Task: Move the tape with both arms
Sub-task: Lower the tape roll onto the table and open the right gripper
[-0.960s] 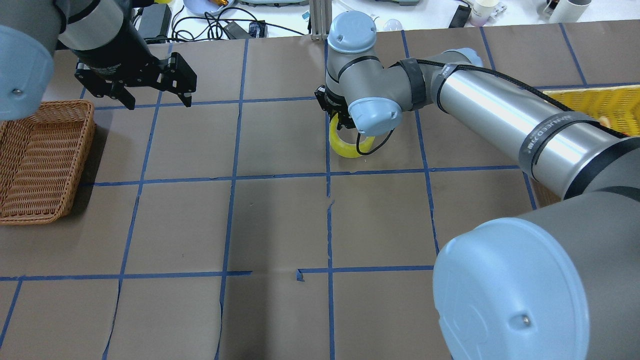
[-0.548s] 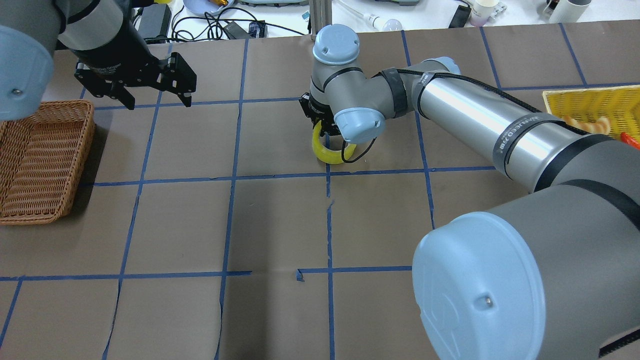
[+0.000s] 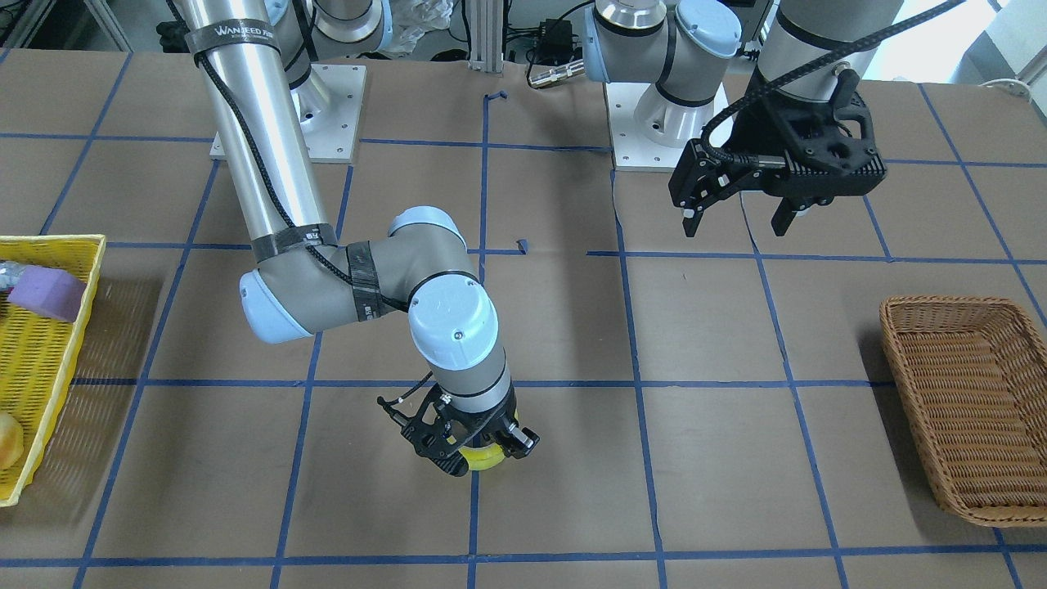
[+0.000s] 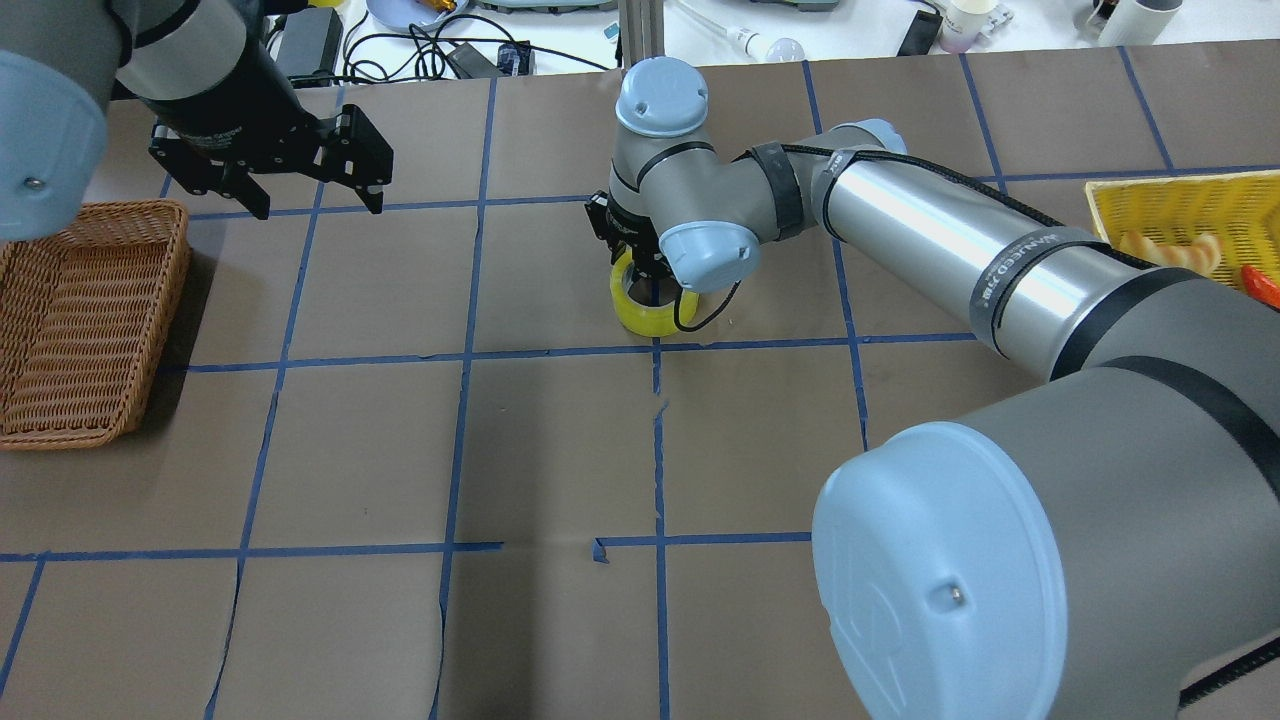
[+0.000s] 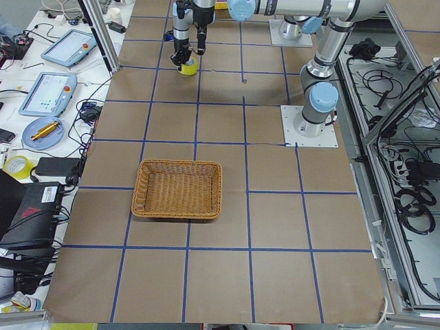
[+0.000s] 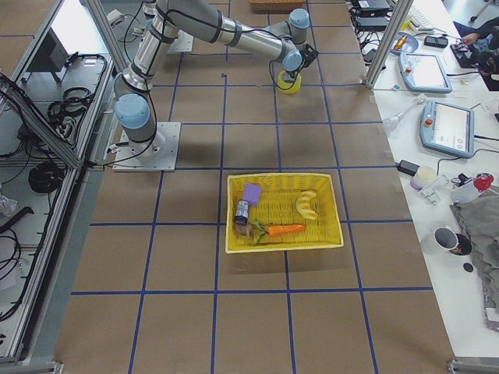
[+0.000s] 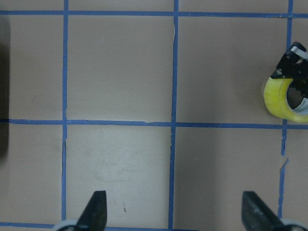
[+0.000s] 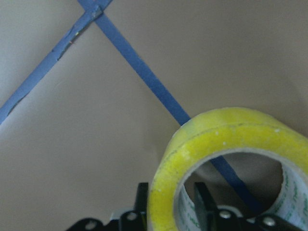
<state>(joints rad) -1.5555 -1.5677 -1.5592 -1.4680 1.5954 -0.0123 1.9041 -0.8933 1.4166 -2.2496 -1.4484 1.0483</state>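
The yellow tape roll is at my right gripper near the middle of the table, over a blue grid line. In the right wrist view one finger sits outside the ring's wall and the other inside, opening to let go of the tape. The roll is low; I cannot tell whether it touches the table. It also shows in the front view under the right gripper. My left gripper is open and empty, above the table at the far left, well apart from the tape.
A brown wicker basket stands at the table's left edge, below the left gripper. A yellow basket at the right end holds a purple block, a banana and a carrot. Cables and devices lie beyond the far edge.
The right arm has carried the tape leftward across the table, toward the left arm's side. The left arm and its open gripper have not moved.
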